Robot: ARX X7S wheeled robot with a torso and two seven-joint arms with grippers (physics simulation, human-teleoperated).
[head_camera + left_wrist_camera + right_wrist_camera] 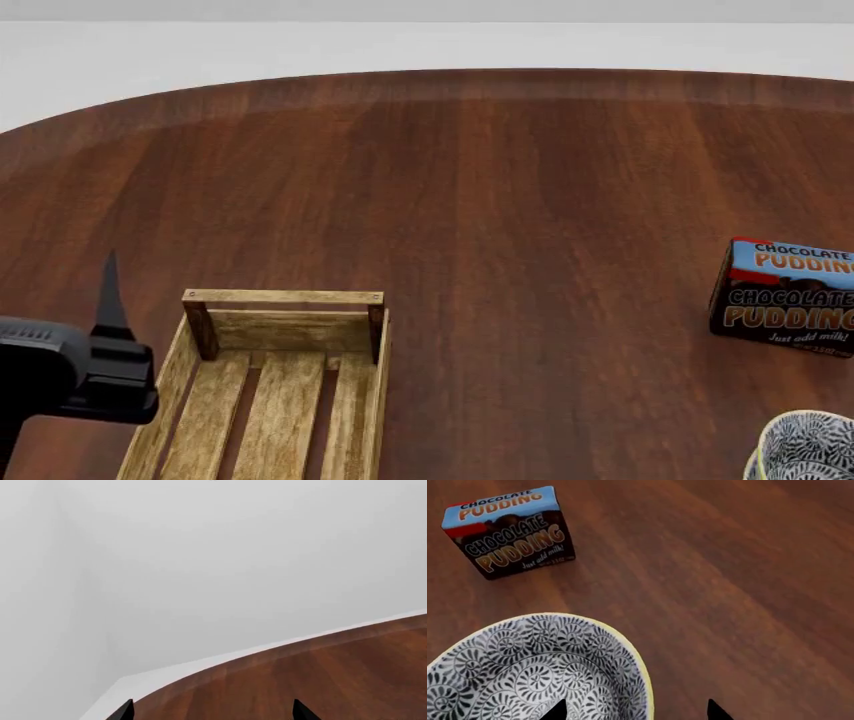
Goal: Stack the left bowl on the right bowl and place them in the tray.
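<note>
A bowl [527,670] with a black-and-white swirl pattern and a yellow rim sits on the wooden table; it also shows at the bottom right corner of the head view [807,450]. I see only this one bowl. My right gripper [636,712] is open, its two black fingertips on either side of the bowl's rim. The light-wood slatted tray [214,325] stands at the lower left of the head view, with nothing on the part of it in view. My left gripper [213,715] is open and empty, just left of the tray, facing the table's far curved edge.
A chocolate pudding box [787,300] stands on the table just beyond the bowl, and shows in the right wrist view [510,530]. The dark wooden table [507,200] has a curved far edge, with a pale floor [200,580] past it.
</note>
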